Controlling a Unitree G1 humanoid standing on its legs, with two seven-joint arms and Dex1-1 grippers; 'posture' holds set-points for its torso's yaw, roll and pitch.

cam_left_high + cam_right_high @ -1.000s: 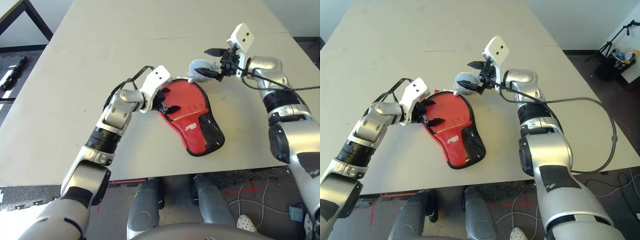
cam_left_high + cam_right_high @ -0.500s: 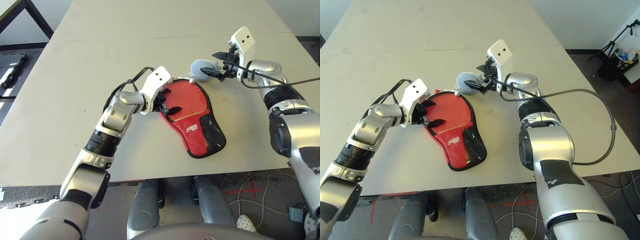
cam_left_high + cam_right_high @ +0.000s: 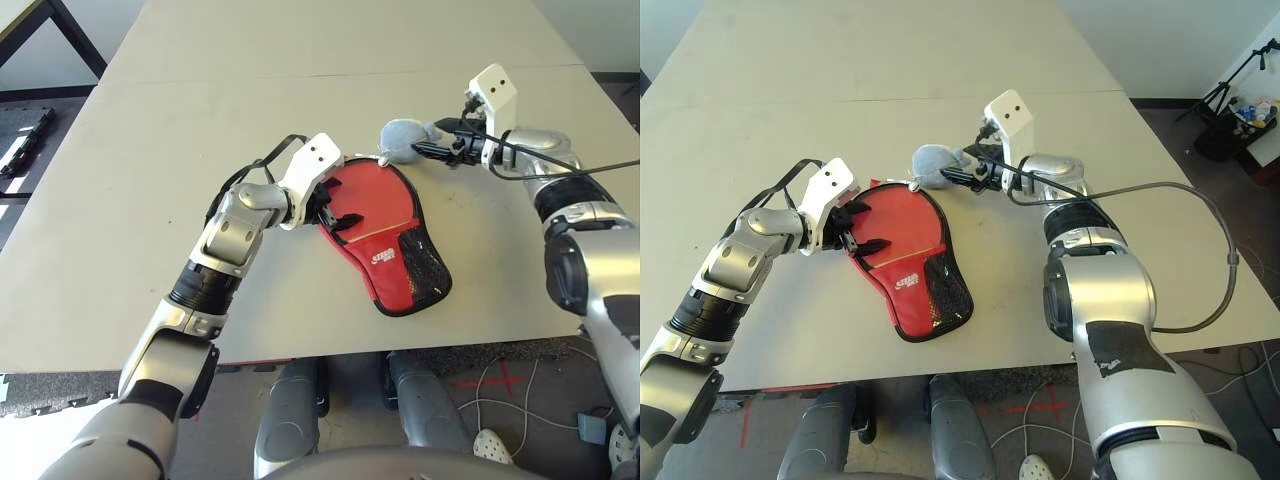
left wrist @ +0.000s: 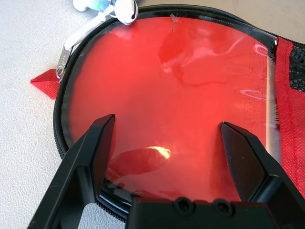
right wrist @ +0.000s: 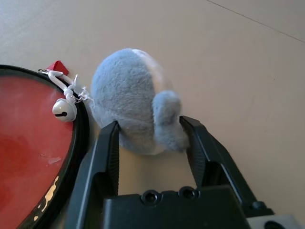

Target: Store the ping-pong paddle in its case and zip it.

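Two changes: right gripper (image 5: 150, 136) drops, black fingers narrowing around the fuzzy grey charm (image 5: 131, 112), not clamped yet. Left gripper (image 4: 167, 157) stays spread over the red fabric paddle-shaped case (image 4: 190, 86), so zipping's next, I'd guess.

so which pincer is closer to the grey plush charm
Right. The right pincer has its fingers on either side of the grey plush charm; the left pincer sits over the case, farther away.

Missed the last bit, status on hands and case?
Left hand open over the case. Right hand closing around grey plush charm tied to the zipper pull; grip unconfirmed. Paddle inside, case looks zipped.
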